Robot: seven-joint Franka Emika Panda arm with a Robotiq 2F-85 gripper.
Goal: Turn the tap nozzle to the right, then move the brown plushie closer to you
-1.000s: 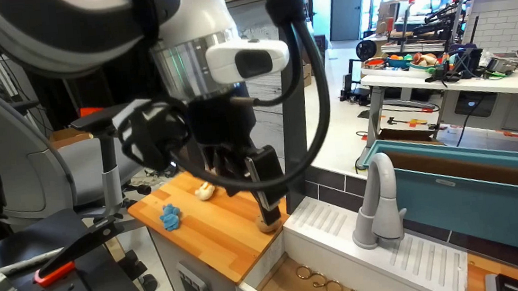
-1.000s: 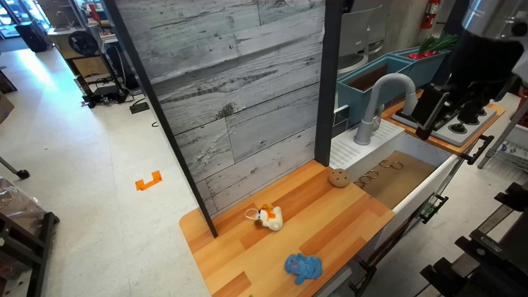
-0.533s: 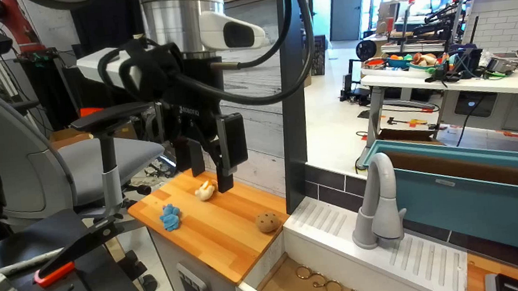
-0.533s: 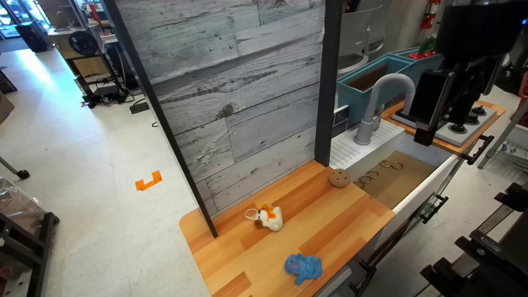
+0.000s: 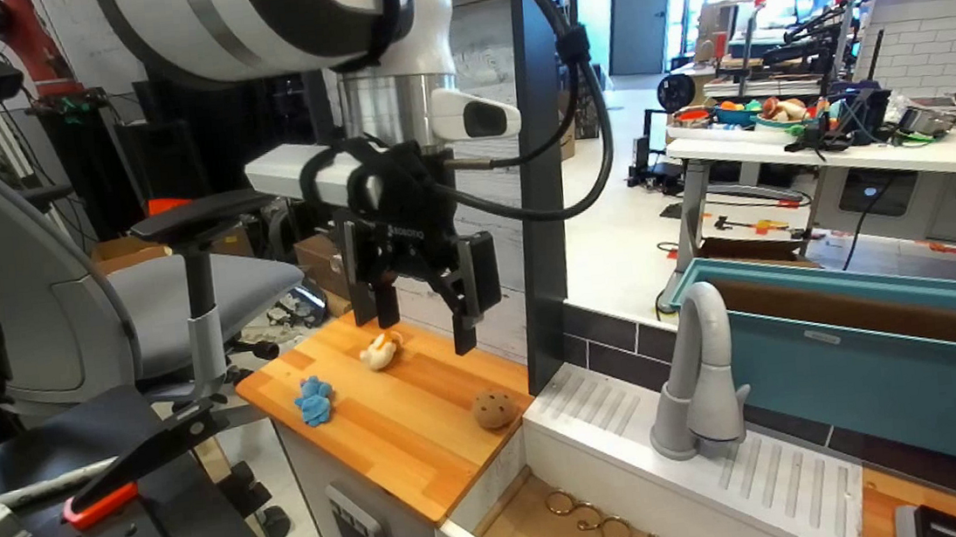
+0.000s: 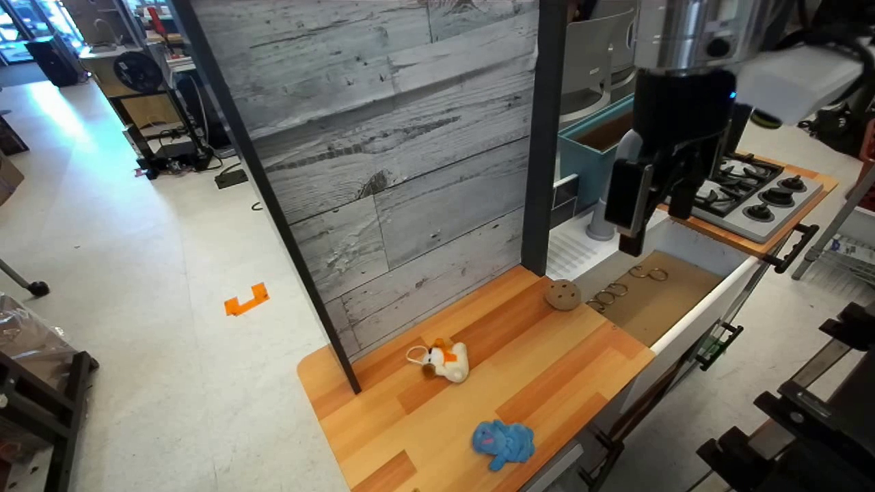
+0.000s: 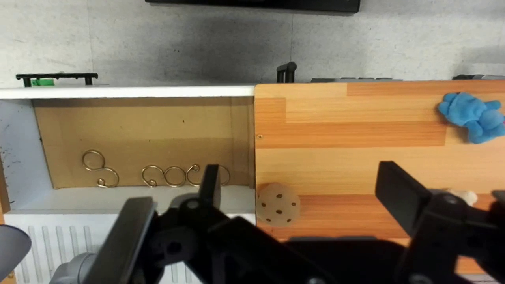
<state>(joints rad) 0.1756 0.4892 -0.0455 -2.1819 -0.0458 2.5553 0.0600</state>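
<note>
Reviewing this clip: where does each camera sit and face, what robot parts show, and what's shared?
An exterior view: raised in front of the sink, looking down across it and the wooden countertop; arm and open pincer show.
An exterior view: raised near the countertop's end, looking along it towards the stovetop; wrist and pincer show, hiding most of the tap nozzle.
Wrist view: on the wrist, facing down onto sink and countertop; pincer fingers show.
Both exterior views share the tap nozzle, brown plushie and blue plushie.
</note>
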